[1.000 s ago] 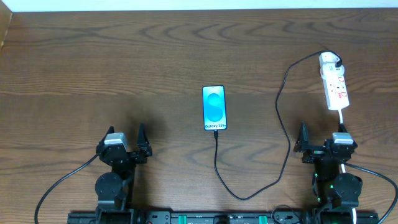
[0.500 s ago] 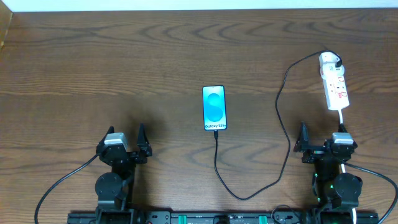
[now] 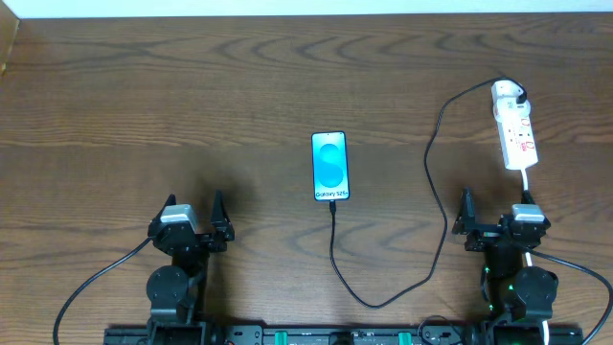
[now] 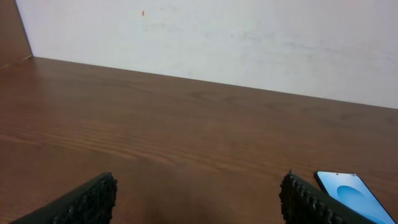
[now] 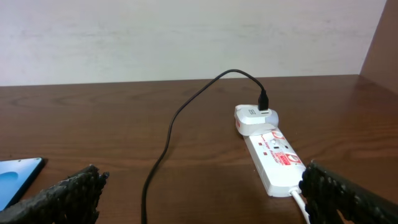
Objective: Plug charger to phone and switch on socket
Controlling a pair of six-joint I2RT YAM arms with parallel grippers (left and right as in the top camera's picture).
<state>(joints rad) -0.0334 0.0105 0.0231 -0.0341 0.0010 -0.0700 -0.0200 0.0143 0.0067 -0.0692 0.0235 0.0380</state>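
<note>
The phone (image 3: 329,166) lies flat in the middle of the table, blue screen up, and shows at the edge of the left wrist view (image 4: 353,190) and right wrist view (image 5: 18,177). The charger cable (image 3: 433,192) runs from the phone's near end in a loop to its white plug (image 3: 506,93), seated in the far end of the socket (image 3: 517,137), which also shows in the right wrist view (image 5: 275,158). My left gripper (image 3: 193,228) is open and empty at the near left. My right gripper (image 3: 496,225) is open and empty, just short of the socket.
The socket's white cord (image 3: 528,182) runs back past my right gripper. A white wall (image 4: 236,37) rises behind the table's far edge. A wooden side panel (image 5: 382,43) stands at the far right.
</note>
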